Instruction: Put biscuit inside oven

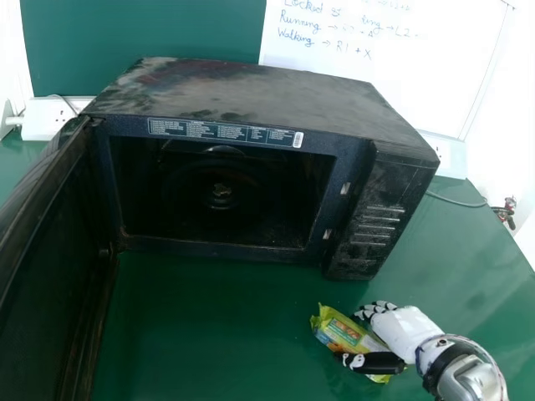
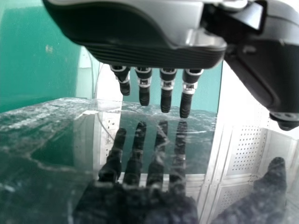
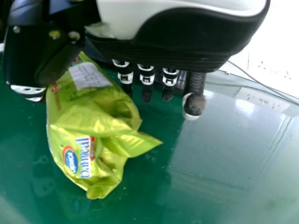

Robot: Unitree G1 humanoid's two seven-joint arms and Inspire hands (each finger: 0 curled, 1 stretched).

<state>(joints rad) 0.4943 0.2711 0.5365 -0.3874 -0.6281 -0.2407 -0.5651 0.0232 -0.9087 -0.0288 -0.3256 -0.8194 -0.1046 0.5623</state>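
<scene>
Looking down on a green table [image 1: 209,334], facing a black oven [image 1: 251,92] across the center and upper left of the frame, with its door [image 1: 50,251] hanging open along the left edge. Seeing a whiteboard [image 1: 401,67] at upper right. Finding, at lower right, a yellow-green biscuit packet [image 1: 338,330] between the thumb and fingers of the right hand [image 1: 408,327].

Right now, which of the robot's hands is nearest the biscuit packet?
The right hand: the biscuit packet lies between its thumb and fingers. The left hand hangs over a glossy surface.
</scene>
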